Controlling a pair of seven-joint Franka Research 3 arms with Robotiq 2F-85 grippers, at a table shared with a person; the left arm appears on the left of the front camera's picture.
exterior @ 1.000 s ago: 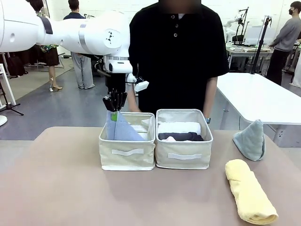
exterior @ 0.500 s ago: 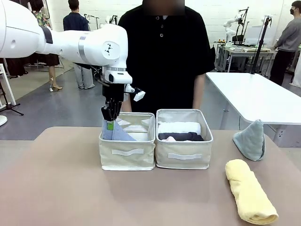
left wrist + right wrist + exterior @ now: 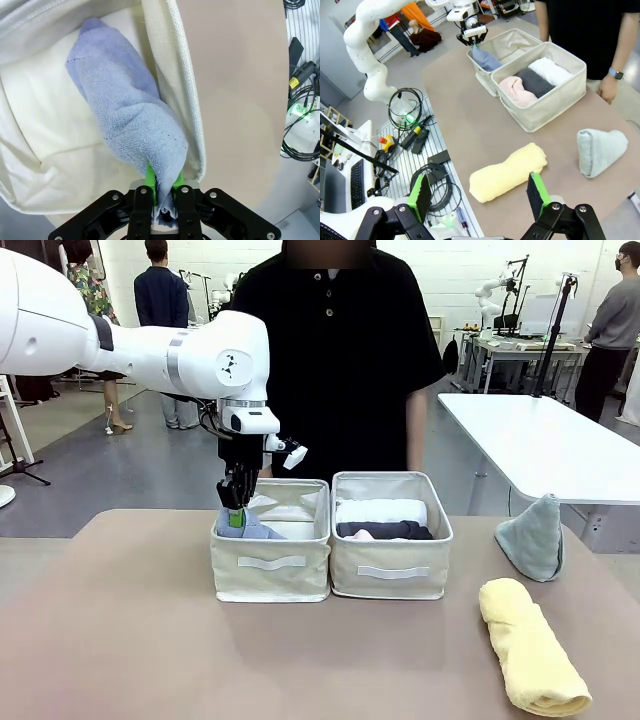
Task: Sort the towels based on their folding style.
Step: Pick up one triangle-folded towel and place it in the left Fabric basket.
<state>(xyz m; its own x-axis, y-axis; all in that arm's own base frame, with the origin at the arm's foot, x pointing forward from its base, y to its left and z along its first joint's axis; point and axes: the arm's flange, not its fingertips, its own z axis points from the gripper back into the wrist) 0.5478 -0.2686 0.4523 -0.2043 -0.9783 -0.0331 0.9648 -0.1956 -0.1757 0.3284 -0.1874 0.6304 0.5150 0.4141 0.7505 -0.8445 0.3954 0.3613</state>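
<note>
Cone towel [image 3: 250,528] in left bin [image 3: 270,582], rolls [image 3: 380,512] right

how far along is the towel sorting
Done: the white towel, dark grey towel and pink towel, all rolled, lie in the right bin. In hand: the light blue cone towel sits in the left bin, its tip between the fingers of the left gripper. Left: the yellow rolled towel and the grey-teal cone towel lie on the table.

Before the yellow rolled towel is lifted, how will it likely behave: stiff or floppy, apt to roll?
The yellow towel is soft terry, so it will probably sag at both ends if gripped mid-length. Its loose roll may unwind. It lies somewhat flattened on the table, so it seems unlikely to roll away.
</note>
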